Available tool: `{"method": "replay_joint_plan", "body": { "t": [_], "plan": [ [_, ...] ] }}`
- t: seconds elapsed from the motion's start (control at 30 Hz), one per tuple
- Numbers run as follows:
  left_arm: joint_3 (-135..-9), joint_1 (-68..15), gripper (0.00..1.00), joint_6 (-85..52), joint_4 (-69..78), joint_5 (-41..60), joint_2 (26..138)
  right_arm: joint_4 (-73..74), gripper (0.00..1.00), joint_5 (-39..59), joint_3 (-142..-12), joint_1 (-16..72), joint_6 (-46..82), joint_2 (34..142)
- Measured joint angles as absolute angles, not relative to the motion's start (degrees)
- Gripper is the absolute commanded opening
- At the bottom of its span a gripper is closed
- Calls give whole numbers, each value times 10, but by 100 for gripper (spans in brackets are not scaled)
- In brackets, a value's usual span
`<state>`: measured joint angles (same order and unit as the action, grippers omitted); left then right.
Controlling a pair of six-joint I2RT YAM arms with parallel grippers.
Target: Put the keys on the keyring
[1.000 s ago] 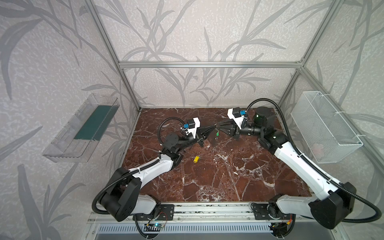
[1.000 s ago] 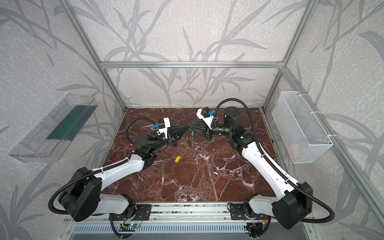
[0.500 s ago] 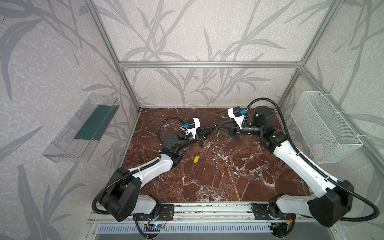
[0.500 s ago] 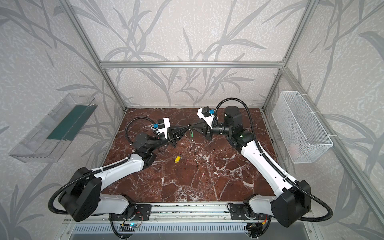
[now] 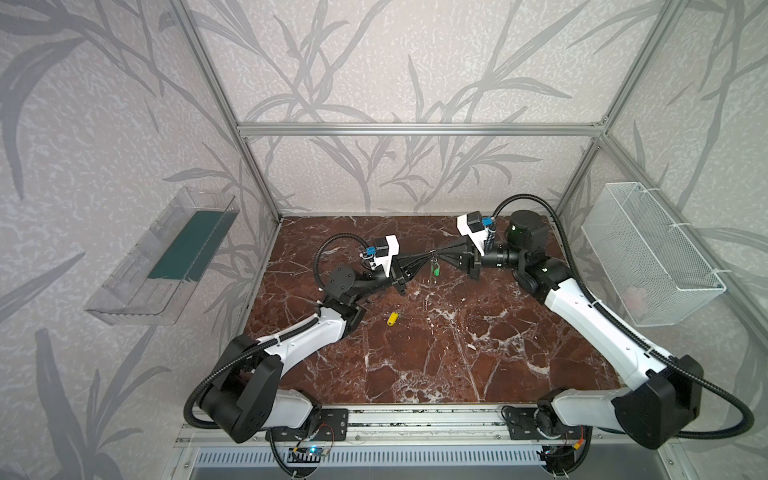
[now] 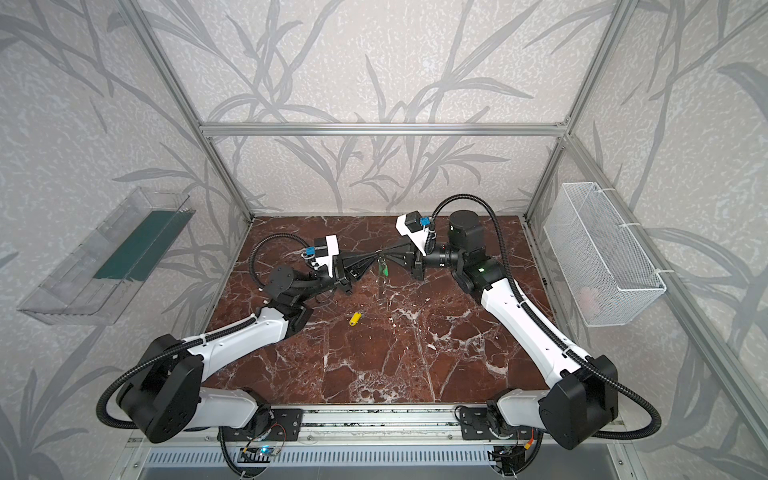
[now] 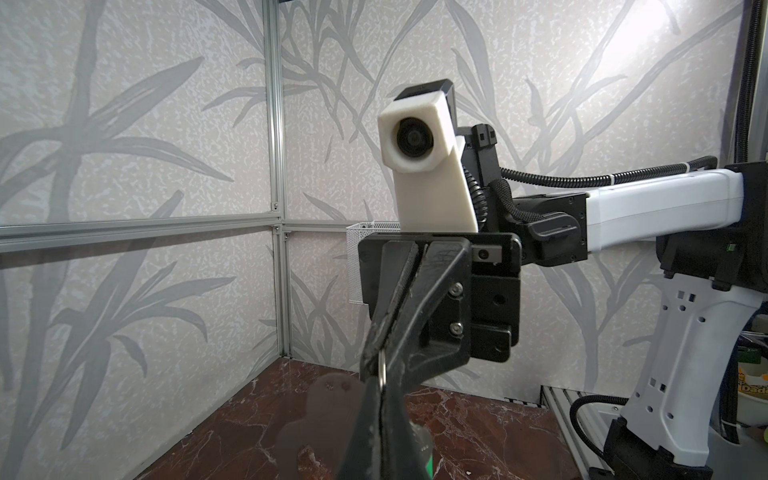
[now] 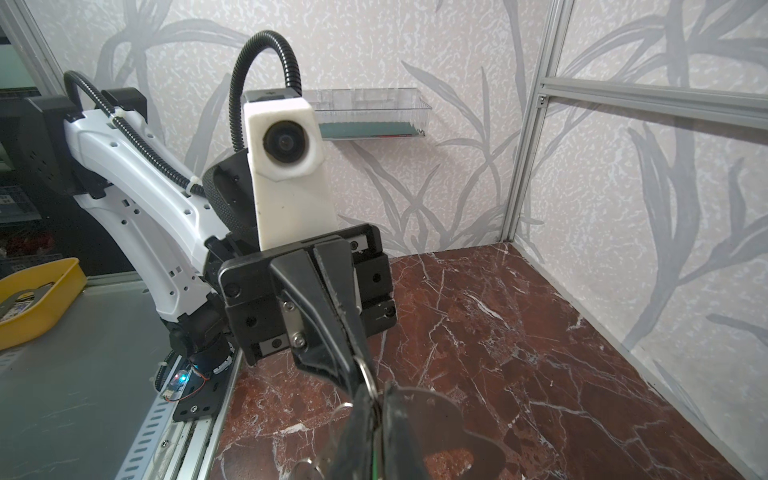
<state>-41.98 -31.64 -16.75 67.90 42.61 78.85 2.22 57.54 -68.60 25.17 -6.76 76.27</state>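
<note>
**Two grippers pinched on one keyring, one key left on the table**

Both arms meet tip to tip above the far middle of the marble table point(image 5: 457, 353). The left gripper point(image 5: 428, 256) is clamped tight, and so is the right gripper point(image 5: 441, 254). In the wrist views the tips of both close on the thin wire loop point(image 8: 369, 376) at the top of the keyring point(image 8: 440, 417). Its pale-grey plate hangs below them, clear of the table. The fingers hide how much of the loop each one holds.

The green key point(image 5: 436, 271) dangles right under the meeting point in both top views. I judge it to be threaded on already, though the join itself is too small to see.

The yellow key point(image 5: 392, 318) lies flat on the table, alone, nearer than the grippers and a little left of where they meet. Its long axis runs from near-left to far-right. It lies on the left arm's side, so the left gripper is the nearer one, but that gripper has a hold on the keyring.

My reading is that one gripper must let go and come down toward the near side for the yellow key while the other holds the keyring aloft. A pinch across the tag's short width, from far-left to near-right, would suit how it lies. The risk is that a small flat tag on hard stone skids away from closing fingers.
</note>
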Motion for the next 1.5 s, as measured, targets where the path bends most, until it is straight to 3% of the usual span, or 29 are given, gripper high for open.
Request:
{"method": "replay_joint_plan", "body": {
  "t": [0.13, 0.27, 0.37, 0.6, 0.73, 0.8, 1.13, 1.5],
  "plan": [
    [-422, -314, 0, -171, 682, 430, 789, 37, 0, 594, -687, 249, -58, 768],
    [-427, -312, 0, -176, 687, 432, 792, 46, 0, 612, -694, 245, -48, 776],
    [-428, -312, 13, -173, 681, 428, 791, 31, 0, 606, -701, 245, -57, 777],
    [-428, -308, 21, -133, 602, 389, 754, -98, 0, 550, -748, 253, -125, 786],
    [-425, -305, 22, -102, 550, 368, 712, -168, 0, 510, -774, 254, -166, 796],
    [-425, -304, 17, -81, 513, 360, 691, -202, 0, 492, -791, 256, -188, 804],
    [-514, -309, 16, 62, 167, 321, 636, -439, 0, 393, -973, 298, -365, 899],
    [-512, -318, 20, 117, 92, 306, 625, -579, 0, 355, -1070, 330, -466, 969]
  ]
}}
